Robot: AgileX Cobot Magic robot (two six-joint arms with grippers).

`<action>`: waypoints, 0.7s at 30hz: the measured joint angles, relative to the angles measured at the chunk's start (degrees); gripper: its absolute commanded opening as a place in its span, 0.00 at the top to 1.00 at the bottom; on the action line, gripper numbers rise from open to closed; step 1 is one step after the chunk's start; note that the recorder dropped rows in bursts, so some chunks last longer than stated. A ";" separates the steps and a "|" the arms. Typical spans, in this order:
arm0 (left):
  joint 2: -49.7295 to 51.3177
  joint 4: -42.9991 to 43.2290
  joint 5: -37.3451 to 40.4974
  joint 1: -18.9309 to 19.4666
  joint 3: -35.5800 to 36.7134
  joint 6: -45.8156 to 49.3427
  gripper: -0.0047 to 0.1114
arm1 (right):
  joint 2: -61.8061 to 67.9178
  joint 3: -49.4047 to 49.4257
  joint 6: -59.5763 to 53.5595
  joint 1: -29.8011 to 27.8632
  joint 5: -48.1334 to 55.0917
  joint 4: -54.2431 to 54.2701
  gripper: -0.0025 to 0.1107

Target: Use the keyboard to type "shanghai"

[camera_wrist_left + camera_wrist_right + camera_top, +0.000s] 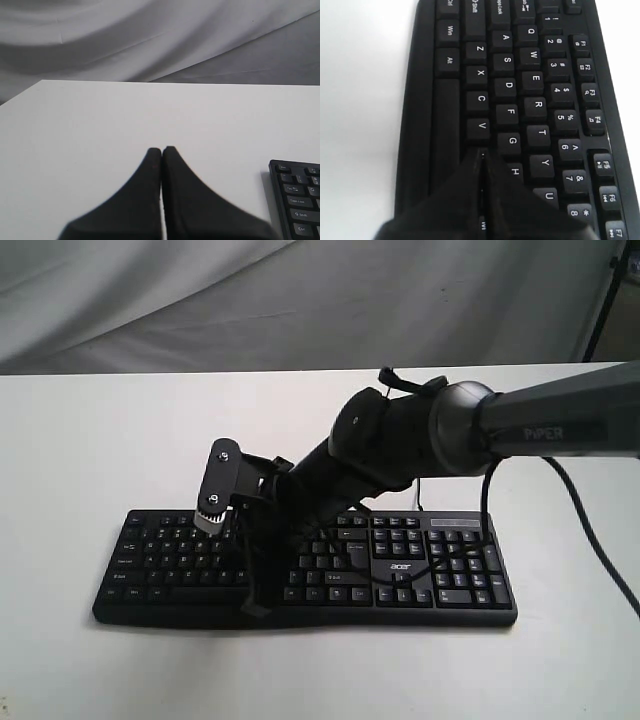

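Keyboard (450, 575), black with white legends, lies on the near half of the table (100, 420), long axis left to right, number pad right, as the right gripper (482, 156), tips pressed together and empty, hangs over its left-middle keys, the left gripper (161, 150) likewise closed and empty.

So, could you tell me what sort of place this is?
Likely a robotics lab test bench: a plain white table, a grey cloth backdrop draped behind it, and a PiPER-marked robot arm working over an Acer keyboard.
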 measured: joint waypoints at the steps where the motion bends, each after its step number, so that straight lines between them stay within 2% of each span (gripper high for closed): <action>1: 0.00 0.00 0.00 0.00 0.00 0.00 0.95 | 0.00 0.00 0.00 0.00 0.00 0.00 0.98; 21: 0.00 0.00 0.00 0.00 0.00 0.00 0.95 | 1.94 0.00 -0.75 0.00 -0.84 0.00 0.98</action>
